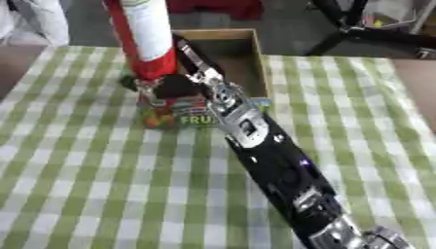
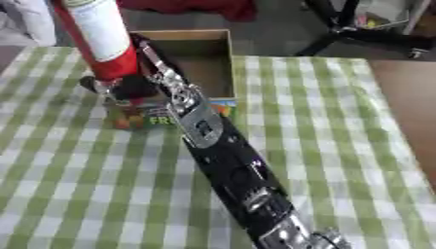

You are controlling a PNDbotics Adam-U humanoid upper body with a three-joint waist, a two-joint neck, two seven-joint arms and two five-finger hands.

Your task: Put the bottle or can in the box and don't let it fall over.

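A tall red and white can [image 1: 149, 34] hangs upright in the air, its lower end over the front left corner of the box. My right hand [image 1: 177, 86] is curled round the can's bottom; the arm runs up from the lower right corner across the cloth. The box [image 1: 257, 58] is brown cardboard, open at the top, with a colourful fruit print on its front wall [image 1: 183, 115]. The arm and the can hide part of the box's inside. My left hand shows in neither view.
A green and white checked cloth [image 1: 85, 170] covers the table, with bare brown table [image 2: 408, 107] at the right. Black stand legs [image 1: 357, 29] are on the floor beyond the far edge. A white sleeve [image 1: 43, 19] shows at the far left.
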